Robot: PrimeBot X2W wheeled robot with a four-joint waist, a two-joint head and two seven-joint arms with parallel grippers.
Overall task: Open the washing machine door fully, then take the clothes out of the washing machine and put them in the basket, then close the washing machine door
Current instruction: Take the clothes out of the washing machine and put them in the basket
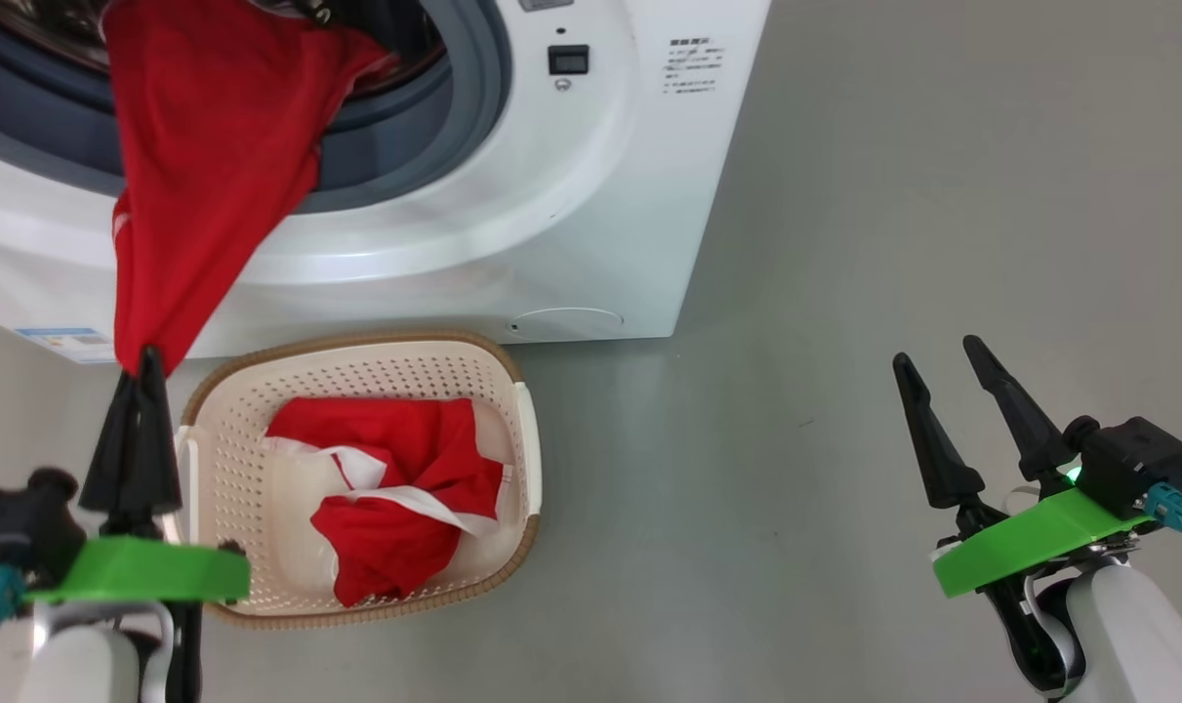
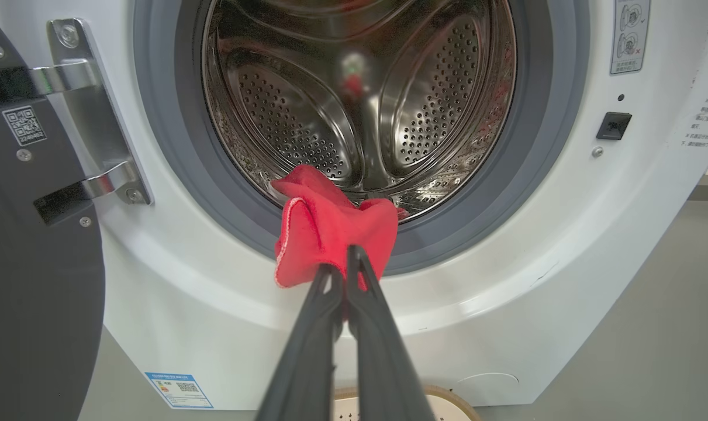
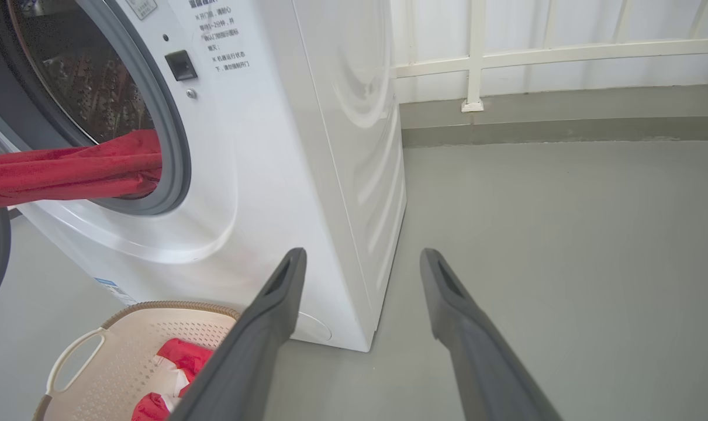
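Left gripper (image 1: 144,357) clamped on a red garment (image 1: 200,146) stretched from the washing machine (image 1: 591,195)
The basket (image 1: 222,459), another red piece (image 1: 395,488) inside, sits just before the machine's front; the cloth's long axis slants from drum mouth (image 2: 359,105) down to the fingertips. Right gripper (image 1: 934,350) hangs spread, empty, off the machine's right corner; the door (image 2: 38,292) stands open at its left.

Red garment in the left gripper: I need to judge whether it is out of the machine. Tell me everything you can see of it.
The red garment is thin, bright fabric with a sliver of white trim on one edge. Its lower corner is pinched in the shut left gripper. From there it stretches taut up over the grey gasket to the drum mouth. It hangs beside the basket, not in it.
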